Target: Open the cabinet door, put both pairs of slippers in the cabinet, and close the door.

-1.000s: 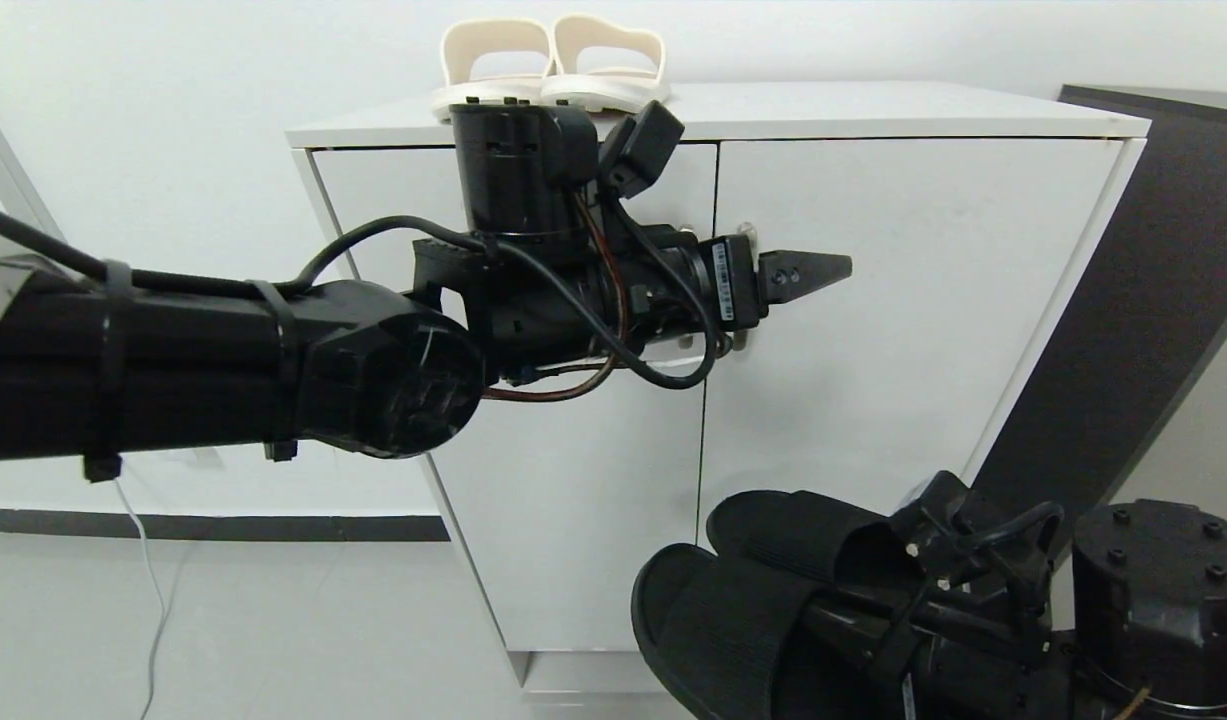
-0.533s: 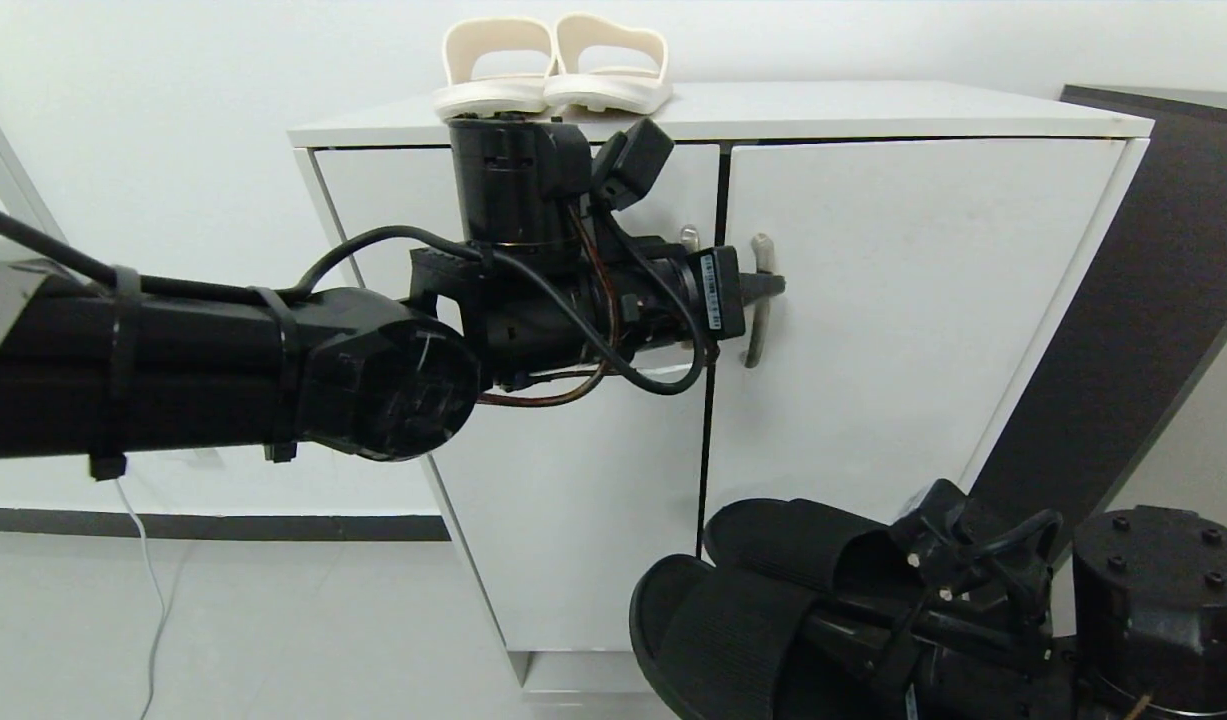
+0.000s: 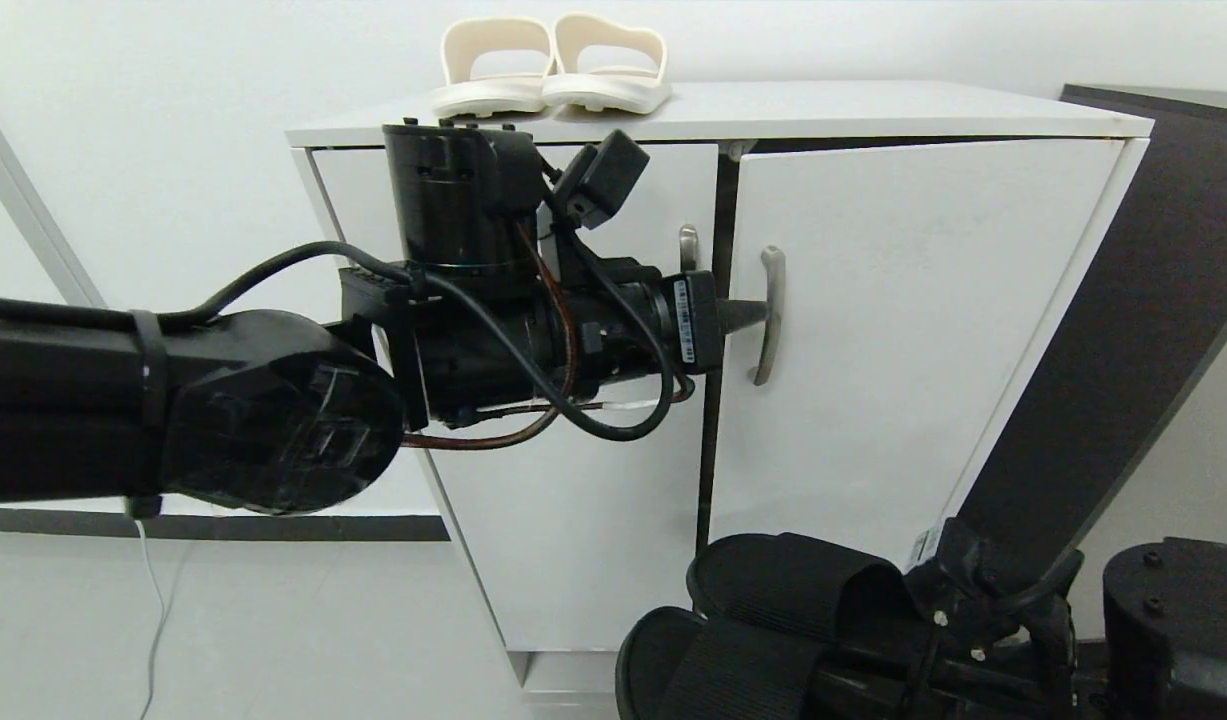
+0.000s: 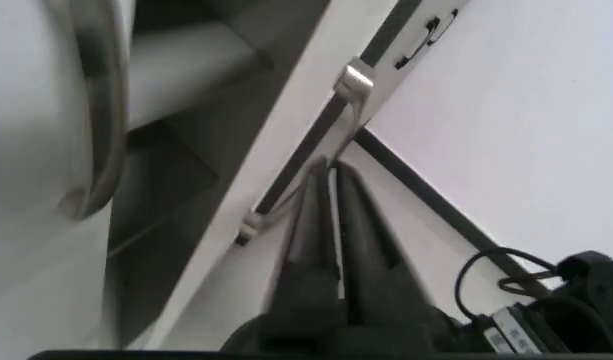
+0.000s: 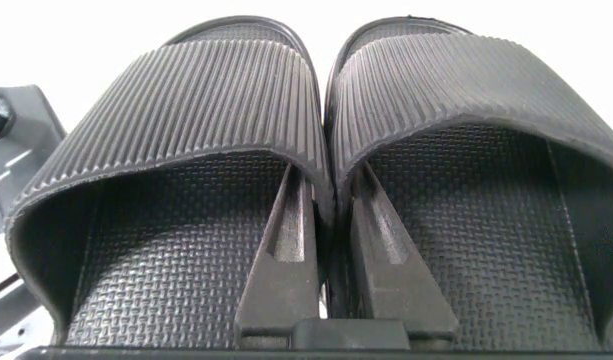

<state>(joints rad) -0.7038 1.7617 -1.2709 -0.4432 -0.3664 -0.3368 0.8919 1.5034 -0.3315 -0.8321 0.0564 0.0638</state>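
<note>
A white two-door cabinet (image 3: 873,110) stands ahead, its right door (image 3: 903,330) slightly ajar with a dark gap along its top and inner edge. My left gripper (image 3: 745,315) is shut, its joined fingers (image 4: 336,215) clear of that door's metal handle (image 3: 770,320), also seen as handle (image 4: 351,85). A pair of white slippers (image 3: 551,65) rests on the cabinet top. Low at the right, my right gripper (image 5: 331,185) is shut on the pair of black slippers (image 3: 783,600), one finger inside each slipper (image 5: 186,130), pinching their inner walls together.
The left door (image 3: 573,500) is closed, and its handle (image 3: 687,245) sits just beside my left wrist. A dark panel (image 3: 1123,350) leans along the cabinet's right side. A thin cable (image 3: 158,620) hangs down the wall at the left.
My left gripper drew back from beyond the handle and now sits clear of it. The right door has swung slightly open. The right arm with the black slippers has dropped lower.
</note>
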